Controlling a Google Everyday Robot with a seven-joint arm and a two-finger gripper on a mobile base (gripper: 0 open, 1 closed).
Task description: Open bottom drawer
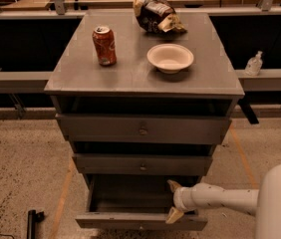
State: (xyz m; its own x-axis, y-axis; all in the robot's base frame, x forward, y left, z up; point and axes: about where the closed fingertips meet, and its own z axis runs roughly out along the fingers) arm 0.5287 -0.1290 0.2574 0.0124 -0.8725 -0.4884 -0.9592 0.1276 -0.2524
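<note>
Bottom drawer (130,221) sits at six o'clock in view, already drawn well out. My hand (173,201) hangs inside its three o'clock end, fingers (172,185) apart. I should pull straight toward six, not sideways.
</note>
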